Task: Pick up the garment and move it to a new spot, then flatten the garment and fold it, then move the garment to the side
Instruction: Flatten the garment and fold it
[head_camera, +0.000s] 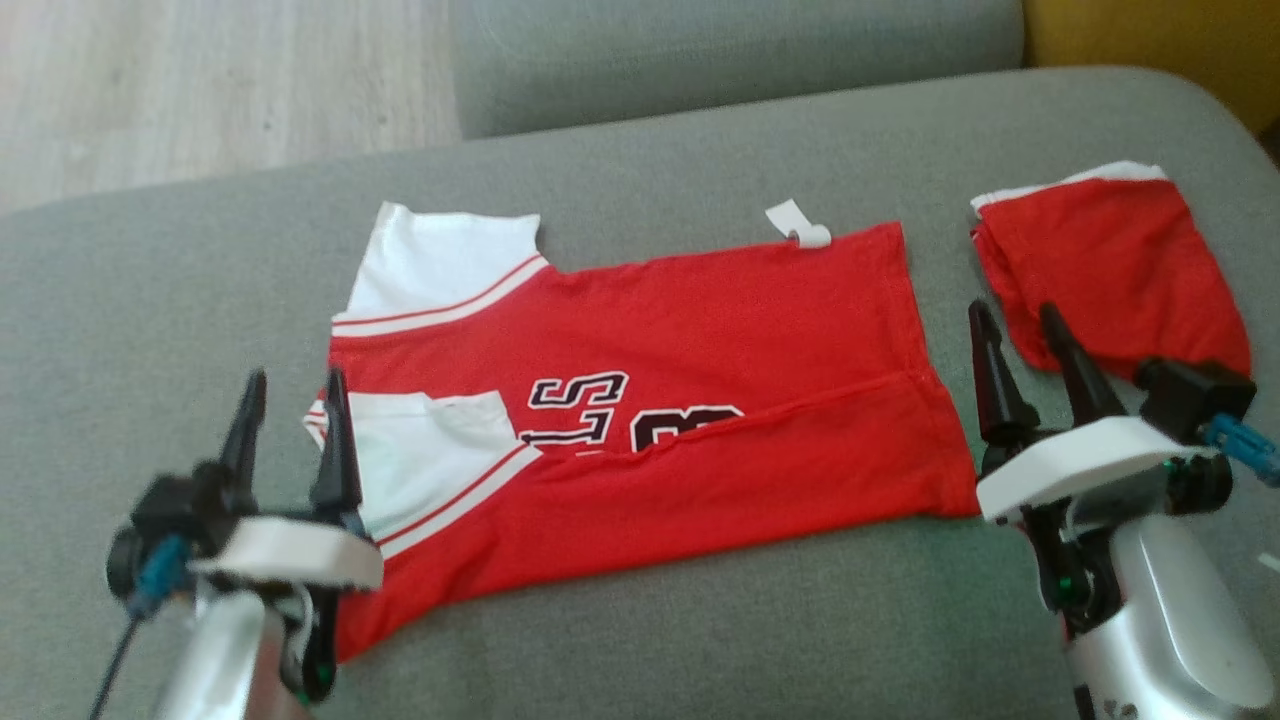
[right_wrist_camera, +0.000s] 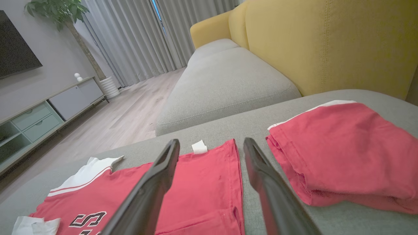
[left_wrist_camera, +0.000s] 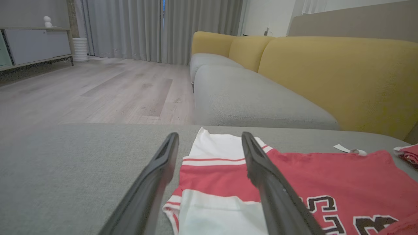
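Left pincer [head_camera: 294, 385]: spread, holding nothing, at the sleeve end of the jersey [head_camera: 700, 330].
Right pincer [head_camera: 1013, 315]: spread, holding nothing, between the jersey's hem and a folded red garment [head_camera: 1110, 270].
Jersey: red with white sleeves, lying flat on the grey cushion [head_camera: 150, 280], its near long edge folded over the lettering.
Head view adds: both pincers together and the whole fold line.
Right wrist view adds: a potted plant [right_wrist_camera: 58, 13] and a dark wall screen [right_wrist_camera: 16, 42].
Count: two pincers, two red garments, two white sleeves, one white tag [head_camera: 797, 222].
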Tool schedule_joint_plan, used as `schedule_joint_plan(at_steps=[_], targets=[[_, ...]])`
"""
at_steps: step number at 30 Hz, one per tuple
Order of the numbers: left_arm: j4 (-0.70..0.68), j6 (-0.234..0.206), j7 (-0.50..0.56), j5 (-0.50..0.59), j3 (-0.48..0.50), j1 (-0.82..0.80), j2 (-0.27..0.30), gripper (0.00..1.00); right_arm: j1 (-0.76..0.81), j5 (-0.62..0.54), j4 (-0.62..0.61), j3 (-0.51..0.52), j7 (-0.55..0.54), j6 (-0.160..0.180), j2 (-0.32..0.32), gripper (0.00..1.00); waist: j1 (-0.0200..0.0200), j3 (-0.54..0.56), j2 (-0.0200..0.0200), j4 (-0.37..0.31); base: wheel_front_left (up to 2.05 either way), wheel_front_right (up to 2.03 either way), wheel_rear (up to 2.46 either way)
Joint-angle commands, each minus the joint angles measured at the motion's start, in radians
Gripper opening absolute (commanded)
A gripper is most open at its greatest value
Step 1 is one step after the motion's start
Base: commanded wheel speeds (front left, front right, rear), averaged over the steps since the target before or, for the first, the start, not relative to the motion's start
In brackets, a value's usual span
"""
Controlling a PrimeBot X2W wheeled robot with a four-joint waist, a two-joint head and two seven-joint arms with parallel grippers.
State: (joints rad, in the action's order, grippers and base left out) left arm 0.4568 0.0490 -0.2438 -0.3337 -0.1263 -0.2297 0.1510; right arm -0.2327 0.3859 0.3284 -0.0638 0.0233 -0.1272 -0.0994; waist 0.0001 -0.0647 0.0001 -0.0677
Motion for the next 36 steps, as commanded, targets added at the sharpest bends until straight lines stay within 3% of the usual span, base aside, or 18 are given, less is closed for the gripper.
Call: schedule_joint_plan(at_steps=[1, 7, 15, 21, 28, 36], targets=[[-0.036, 0.004, -0.013, 0.005, 0.04, -0.062, 0.032, 1.0, -0.046, -0.008, -0.046, -0.018, 0.012, -0.003, 0.01, 1.0, -0.0001, -0.019, -0.0001, -0.008, 0.0, 0.0, 0.0], [-0.032, 0.032, 0.041, 0.029, 0.015, -0.213, 0.094, 1.0, -0.117, -0.043, -0.078, -0.004, 0.013, -0.003, 0.017, 1.0, -0.0001, -0.1, -0.0001, -0.025, 0.0, 0.0, 0.0], [0.123, 0.078, 0.303, 0.015, -0.087, -0.528, 0.225, 1.0, -0.251, -0.079, -0.098, -0.023, -0.005, -0.003, 0.012, 1.0, -0.0001, -0.236, -0.0001, -0.051, 0.0, 0.0, 0.0], [0.242, 0.081, 0.453, -0.08, -0.235, -0.673, 0.318, 1.0, -0.329, -0.082, -0.102, -0.056, -0.002, -0.003, 0.017, 1.0, -0.0001, -0.311, -0.0001, -0.084, 0.0, 0.0, 0.0], [0.31, 0.081, 0.496, -0.194, -0.361, -0.768, 0.396, 1.0, -0.37, -0.079, -0.1, -0.079, 0.01, -0.003, 0.022, 1.0, -0.0001, -0.377, -0.0001, -0.117, 0.0, 0.0, 0.0], [0.382, 0.082, 0.524, -0.303, -0.429, -0.848, 0.422, 1.0, -0.393, -0.074, -0.088, -0.094, 0.029, -0.003, 0.021, 1.0, -0.0001, -0.426, -0.0001, -0.148, 0.0, 0.0, 0.0]])
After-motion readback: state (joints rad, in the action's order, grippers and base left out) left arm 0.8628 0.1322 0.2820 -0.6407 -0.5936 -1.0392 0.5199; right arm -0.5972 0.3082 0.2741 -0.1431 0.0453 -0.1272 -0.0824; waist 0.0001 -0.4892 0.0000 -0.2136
